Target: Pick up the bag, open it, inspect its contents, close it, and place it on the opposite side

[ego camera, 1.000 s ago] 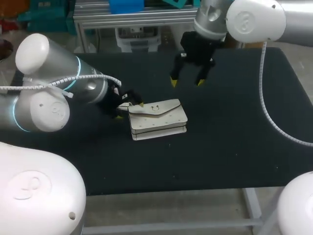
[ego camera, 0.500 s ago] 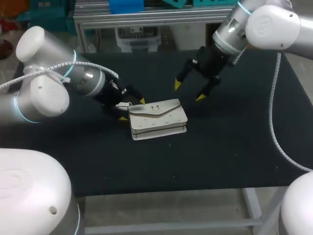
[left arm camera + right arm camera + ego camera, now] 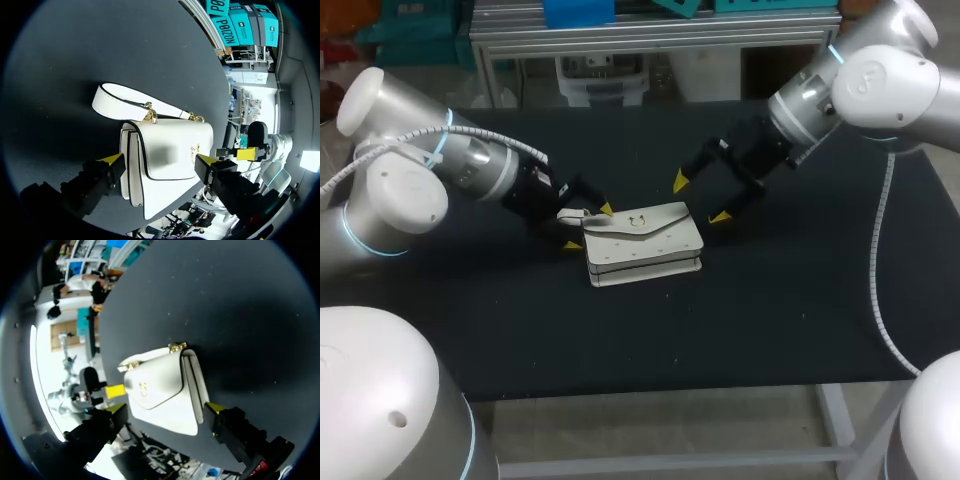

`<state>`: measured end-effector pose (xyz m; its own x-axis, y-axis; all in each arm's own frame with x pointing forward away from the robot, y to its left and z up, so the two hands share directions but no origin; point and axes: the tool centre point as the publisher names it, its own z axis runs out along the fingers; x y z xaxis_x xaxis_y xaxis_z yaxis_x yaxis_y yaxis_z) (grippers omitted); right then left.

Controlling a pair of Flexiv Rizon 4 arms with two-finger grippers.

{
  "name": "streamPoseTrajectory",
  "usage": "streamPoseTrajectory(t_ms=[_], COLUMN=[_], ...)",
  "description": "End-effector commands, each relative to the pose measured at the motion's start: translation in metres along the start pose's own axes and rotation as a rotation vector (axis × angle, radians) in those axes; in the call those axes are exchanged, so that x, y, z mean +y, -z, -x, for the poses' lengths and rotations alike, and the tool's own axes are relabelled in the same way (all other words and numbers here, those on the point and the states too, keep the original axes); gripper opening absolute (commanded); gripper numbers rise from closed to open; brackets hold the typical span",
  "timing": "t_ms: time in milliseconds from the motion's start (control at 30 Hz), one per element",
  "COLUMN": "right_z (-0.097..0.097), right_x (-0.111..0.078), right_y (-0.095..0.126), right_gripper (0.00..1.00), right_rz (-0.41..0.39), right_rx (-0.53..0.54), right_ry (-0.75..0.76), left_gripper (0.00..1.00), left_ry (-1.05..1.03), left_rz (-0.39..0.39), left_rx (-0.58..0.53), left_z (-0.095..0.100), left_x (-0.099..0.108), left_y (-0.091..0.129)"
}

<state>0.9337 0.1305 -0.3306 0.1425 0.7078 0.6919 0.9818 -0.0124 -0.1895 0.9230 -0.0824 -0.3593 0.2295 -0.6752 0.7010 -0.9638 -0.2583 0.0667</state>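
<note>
**A:** Checking the bag, where is it?

**B:** The white bag (image 3: 642, 243) lies flat on the black worktop (image 3: 790, 300), a bit left of frame centre in the head view. Its flap (image 3: 658, 220) faces up and is folded down, with the gold clasp (image 3: 638, 223) showing. The strap (image 3: 576, 214) is bunched at the bag's left end.

**A:** And the left arm?

**B:** It comes in from the left of the frame. The left pincer (image 3: 588, 227) is spread wide at the bag's left end, one yellow tip by the upper left corner and one beside the upper half of the left edge. In the left wrist view the bag (image 3: 170, 160) sits between the fingers and the strap (image 3: 125, 97) lies ahead of them on the worktop. I can't tell whether the fingers touch the bag, so I don't read this as a grip.

**A:** Right arm?

**B:** It comes in from the upper right of the frame. The right pincer (image 3: 699, 198) is also spread wide and holds nothing. Its tips are near the bag's upper right corner, not touching. In the right wrist view the bag (image 3: 160, 390) lies ahead of and between the fingers, clasp side up.
</note>
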Motion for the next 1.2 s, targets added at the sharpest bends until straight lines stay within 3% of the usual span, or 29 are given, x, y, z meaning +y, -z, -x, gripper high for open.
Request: streamPoseTrajectory(t_ms=[33,233,400,433,667,967,1033,1067,1200], right_z=[0.003,0.006,0.010,0.012,0.012,0.011,0.010,0.009,0.010], right_x=[-0.001,0.000,0.002,0.004,0.008,0.017,0.018,0.018,0.018], right_y=[-0.009,-0.024,-0.034,-0.036,-0.039,-0.044,-0.044,-0.045,-0.052], right_gripper=[1.00,0.96,0.92,0.85,0.67,0.67,0.61,0.49,0.47], right_rz=[-0.004,-0.018,-0.019,-0.010,0.033,0.064,0.066,0.067,0.063], right_rx=[0.028,0.057,0.076,0.109,0.169,0.196,0.199,0.201,0.195], right_ry=[0.004,0.000,-0.003,-0.002,0.001,0.018,0.020,0.021,0.023], left_gripper=[0.85,0.68,0.64,0.61,0.59,0.49,0.49,0.47,0.48], left_ry=[-0.007,-0.020,-0.019,-0.020,-0.019,-0.037,-0.044,-0.045,-0.054], left_rz=[-0.002,0.002,0.021,0.035,0.063,0.092,0.096,0.098,0.112], left_rx=[0.057,0.076,0.088,0.099,0.143,0.177,0.187,0.191,0.192], left_z=[0.002,-0.001,0.001,0.003,0.007,0.006,0.005,0.004,0.004], left_x=[0.003,0.005,0.004,0.002,-0.002,-0.005,-0.005,-0.005,-0.007], left_y=[0.001,0.002,-0.004,-0.006,-0.013,-0.017,-0.017,-0.017,-0.023])
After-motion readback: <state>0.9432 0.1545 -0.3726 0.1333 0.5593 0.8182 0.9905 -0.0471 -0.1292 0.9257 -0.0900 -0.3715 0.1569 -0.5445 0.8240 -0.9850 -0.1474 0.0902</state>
